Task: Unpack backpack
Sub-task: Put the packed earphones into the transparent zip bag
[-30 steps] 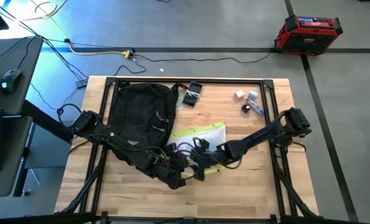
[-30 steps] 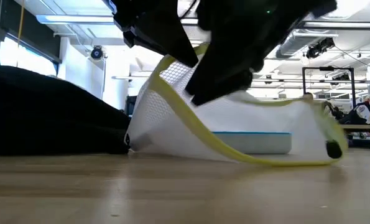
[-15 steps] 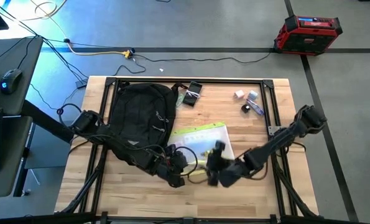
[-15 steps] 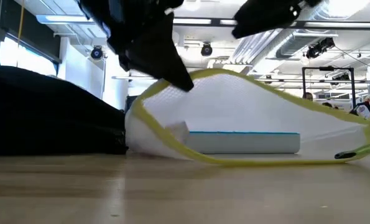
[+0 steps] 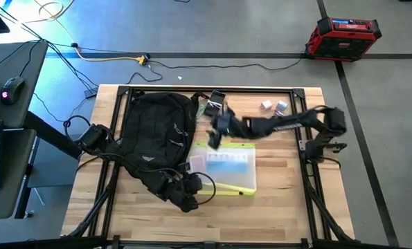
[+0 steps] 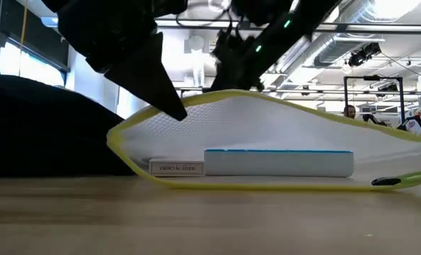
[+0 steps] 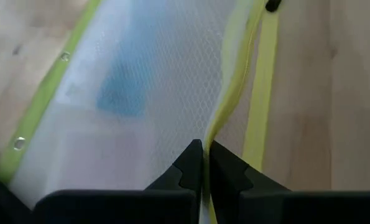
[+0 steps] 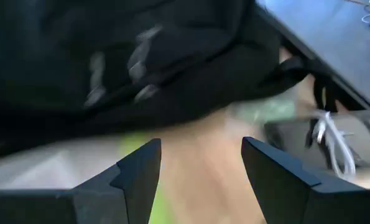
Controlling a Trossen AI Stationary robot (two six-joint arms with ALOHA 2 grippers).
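A: What is different from a second ago?

B: The right gripper (image 5: 216, 131) has left the near middle of the table and swung to the far side. Its fingers now stand apart and empty, beside the black fabric backpack (image 5: 157, 135).

A: And the pouch?

B: The white mesh pouch with the yellow-green edging (image 5: 226, 169) was lifted and bunched between both grippers. Now it lies spread out on the wooden table (image 5: 289, 194), its mouth gaping open. The left gripper (image 5: 190, 200) has drawn slightly nearer the front edge, clamped on the pouch's yellow edging. In the low view, a small white label (image 6: 176, 168) now shows inside, beside the flat white box with a blue top (image 6: 279, 163).
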